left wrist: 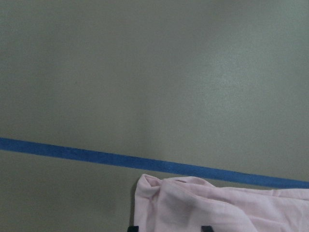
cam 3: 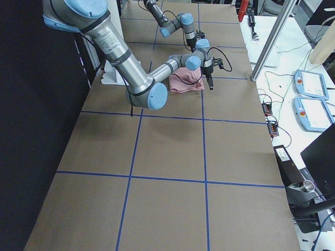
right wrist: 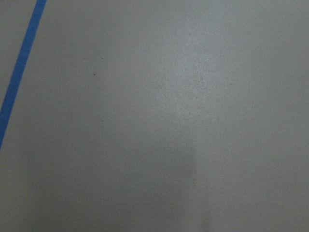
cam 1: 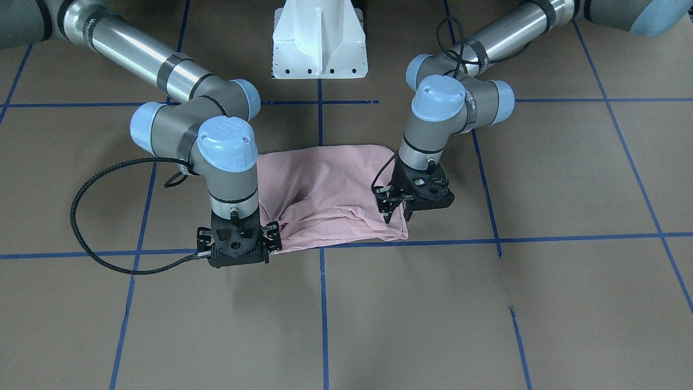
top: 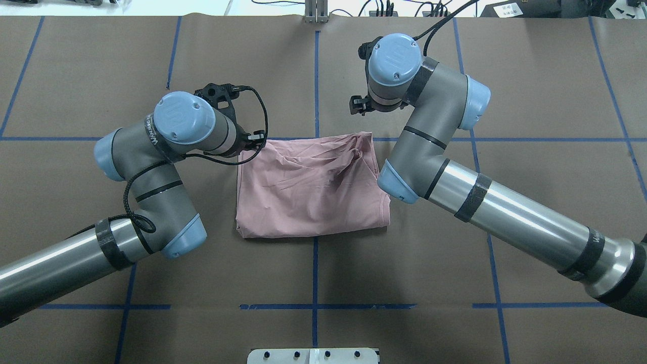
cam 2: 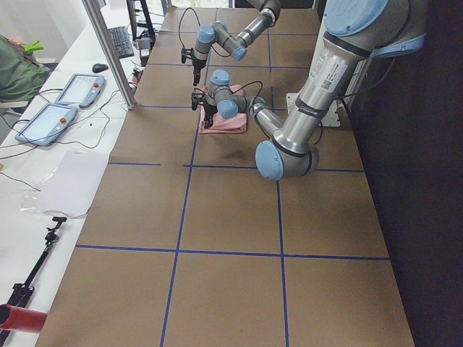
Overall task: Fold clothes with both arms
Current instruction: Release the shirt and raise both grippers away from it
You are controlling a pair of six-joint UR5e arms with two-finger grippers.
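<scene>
Jaws of the right gripper [cam 1: 238, 245] look spread and empty, just beside one corner of the folded T-shirt [top: 308, 192] on the desk [top: 480, 263]. Left gripper [cam 1: 397, 215] jaws stand apart over the other corner. Likely step: gripping for a fold. Next, both must pinch cloth.

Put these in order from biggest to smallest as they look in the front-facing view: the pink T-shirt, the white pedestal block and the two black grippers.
Largest: pale pink T-shirt.
Next: white pedestal block, its top cut off by the frame.
Smallest: black left gripper and black right gripper; those two look alike, so I can't rank them.
</scene>
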